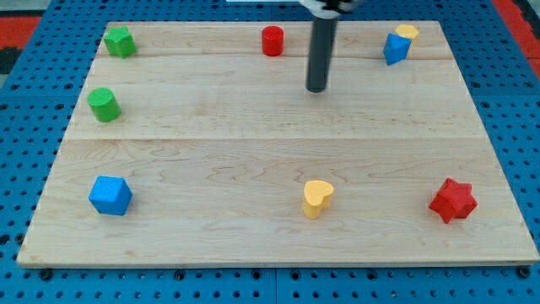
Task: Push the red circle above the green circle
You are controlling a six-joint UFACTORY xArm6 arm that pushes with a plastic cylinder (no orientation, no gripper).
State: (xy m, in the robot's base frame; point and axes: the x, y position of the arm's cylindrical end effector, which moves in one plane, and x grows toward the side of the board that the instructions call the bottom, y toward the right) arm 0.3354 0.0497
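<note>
The red circle (272,40) stands near the top edge of the wooden board (278,143), a little left of centre. The green circle (105,104) stands at the view's left, lower than the red circle. My tip (317,88) rests on the board to the right of and below the red circle, apart from it, and far right of the green circle.
A green star-like block (120,40) sits at the top left. A blue block (395,48) touches a yellow block (407,34) at the top right. A blue block (110,195), a yellow heart (316,198) and a red star (453,200) lie along the bottom.
</note>
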